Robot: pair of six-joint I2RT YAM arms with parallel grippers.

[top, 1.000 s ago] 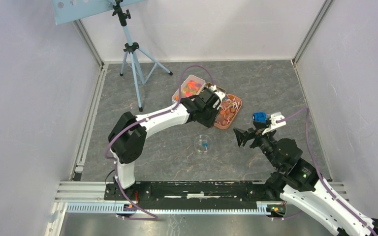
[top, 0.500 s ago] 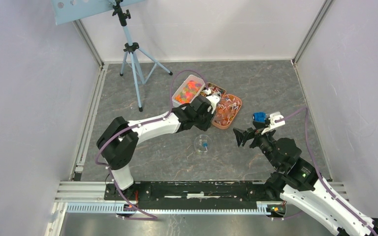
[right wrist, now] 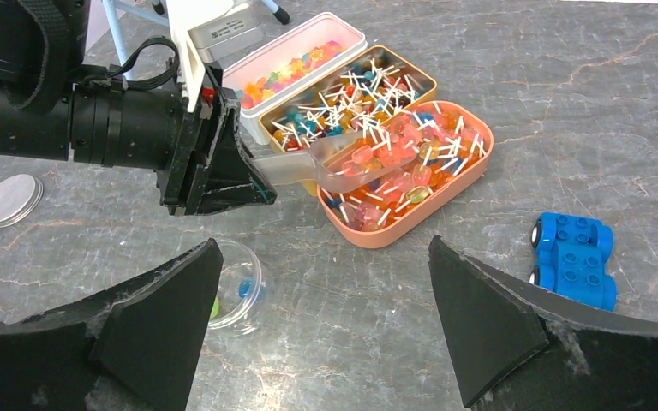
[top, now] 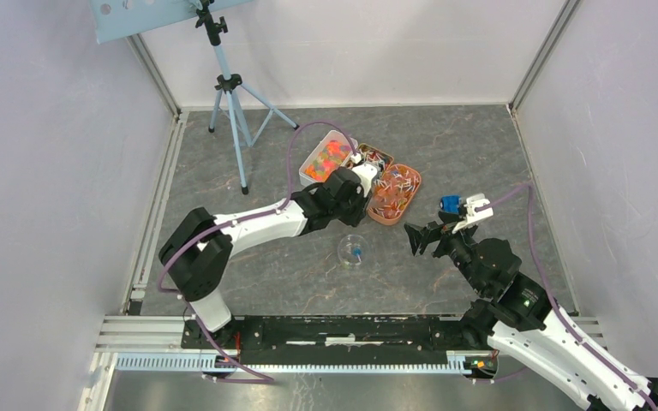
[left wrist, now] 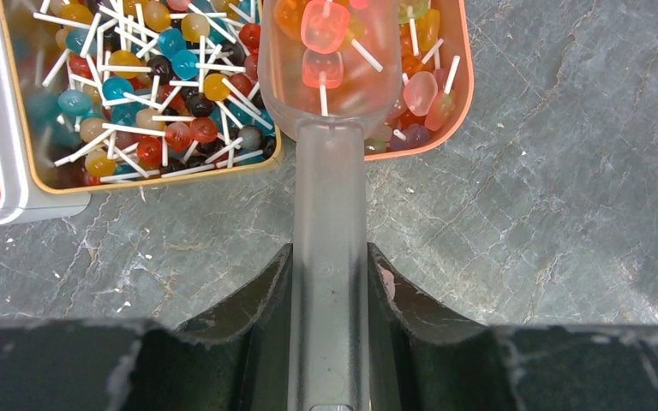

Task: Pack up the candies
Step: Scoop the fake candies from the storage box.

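Left wrist view: the left claw (left wrist: pixel 329 274) is clamped on a clear scoop (left wrist: pixel 329 163) holding candies (left wrist: pixel 324 30) over the orange tray (left wrist: pixel 470 68); the right claw (right wrist: pixel 324 257) stands apart.

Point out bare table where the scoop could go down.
Bare stone: the far right corner beyond the blue toy car and orange tray; from the white tray left to the tripod; nearer than the clear jar. Crowded: those trays plus the gold tray between, left gripper holding the scoop over the orange one.
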